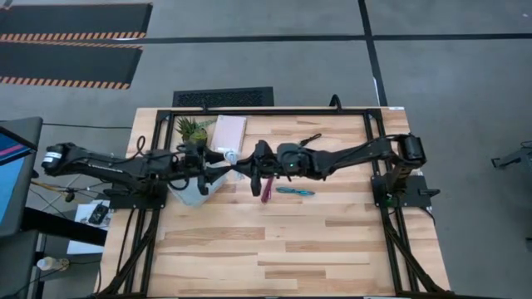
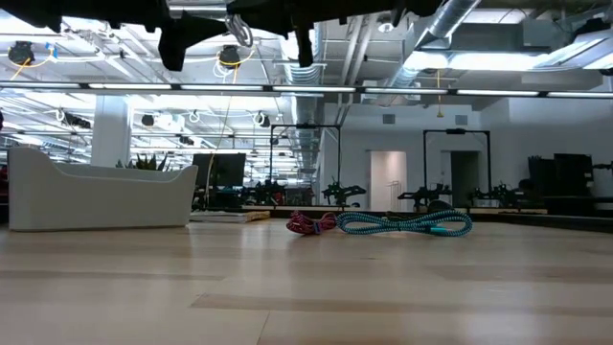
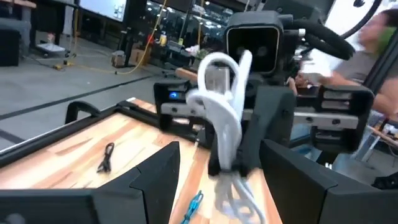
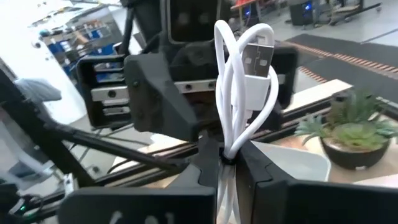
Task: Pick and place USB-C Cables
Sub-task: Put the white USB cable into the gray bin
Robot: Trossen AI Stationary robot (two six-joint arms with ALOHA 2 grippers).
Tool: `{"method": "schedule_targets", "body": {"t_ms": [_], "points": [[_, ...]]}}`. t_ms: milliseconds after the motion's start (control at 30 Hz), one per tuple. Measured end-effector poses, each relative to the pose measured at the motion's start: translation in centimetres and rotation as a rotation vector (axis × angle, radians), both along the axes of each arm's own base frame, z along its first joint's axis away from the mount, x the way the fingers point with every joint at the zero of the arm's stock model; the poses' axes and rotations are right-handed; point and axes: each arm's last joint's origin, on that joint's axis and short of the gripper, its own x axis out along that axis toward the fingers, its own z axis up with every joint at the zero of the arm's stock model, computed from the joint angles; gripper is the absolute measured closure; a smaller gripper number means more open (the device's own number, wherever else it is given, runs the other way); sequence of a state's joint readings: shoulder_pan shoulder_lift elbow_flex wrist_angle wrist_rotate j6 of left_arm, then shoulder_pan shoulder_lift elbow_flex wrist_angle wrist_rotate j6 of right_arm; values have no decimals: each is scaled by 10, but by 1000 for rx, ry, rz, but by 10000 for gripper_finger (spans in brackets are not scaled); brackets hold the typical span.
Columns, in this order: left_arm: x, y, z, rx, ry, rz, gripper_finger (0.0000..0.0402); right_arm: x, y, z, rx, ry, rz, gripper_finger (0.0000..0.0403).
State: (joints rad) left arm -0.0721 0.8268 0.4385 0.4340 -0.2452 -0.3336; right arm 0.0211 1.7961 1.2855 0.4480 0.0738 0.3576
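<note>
The white cable (image 4: 244,93) is a looped bundle held upright in the air above mid-table, while the magenta (image 1: 267,190) and teal (image 1: 296,191) bundles lie side by side below it and the black one (image 1: 310,139) lies farther back.

No text, label, brand or number can be read anywhere — not on the arms, tabletop (image 1: 274,241) or cables.
</note>
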Motion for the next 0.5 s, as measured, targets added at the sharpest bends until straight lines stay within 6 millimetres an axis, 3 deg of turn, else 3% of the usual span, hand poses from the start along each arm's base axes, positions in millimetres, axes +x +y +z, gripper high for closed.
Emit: {"method": "schedule_targets", "body": {"t_ms": [500], "points": [[5, 0, 2, 13, -42, -11, 202, 2, 5, -3, 0, 6, 13, 368]]}}
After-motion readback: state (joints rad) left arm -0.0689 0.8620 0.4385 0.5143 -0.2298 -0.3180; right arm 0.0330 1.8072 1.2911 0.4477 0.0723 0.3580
